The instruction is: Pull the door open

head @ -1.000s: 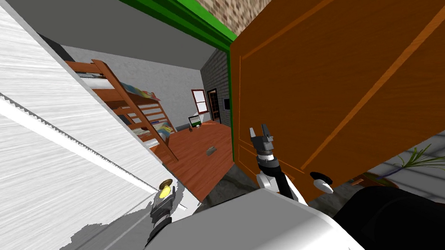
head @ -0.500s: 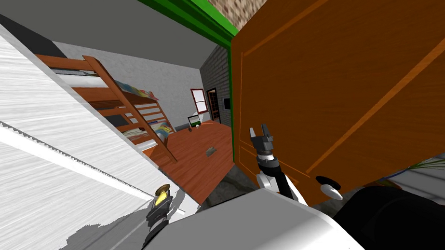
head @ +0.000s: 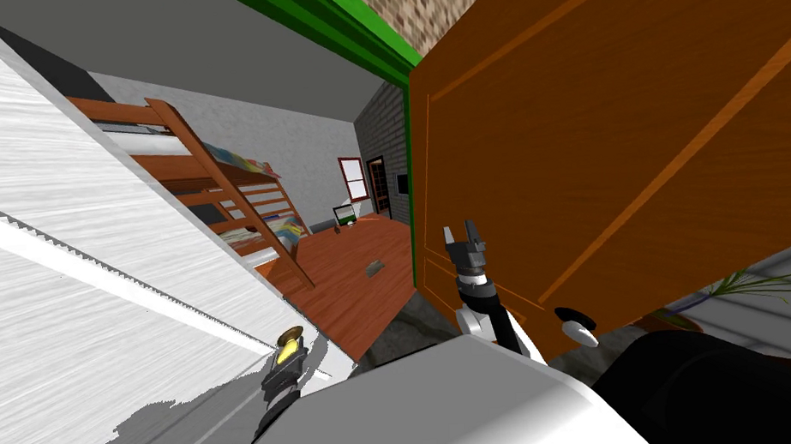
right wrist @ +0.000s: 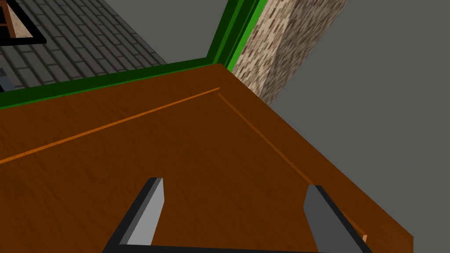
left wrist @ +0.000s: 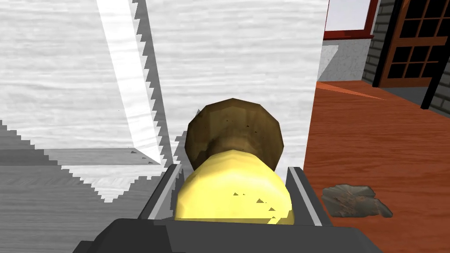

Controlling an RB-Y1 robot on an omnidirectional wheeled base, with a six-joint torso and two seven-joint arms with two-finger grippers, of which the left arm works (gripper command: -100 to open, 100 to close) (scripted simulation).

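I'm clamping the left gripper point(head: 290, 342) on the yellow knob point(left wrist: 232, 197) of the white door point(head: 88, 277) at my left, planning a steady pull along its arc; the right gripper point(right wrist: 235, 185) is idling open.

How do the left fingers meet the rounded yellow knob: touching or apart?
Touching. Left wrist view: fingers press the rounded yellow knob on both sides.
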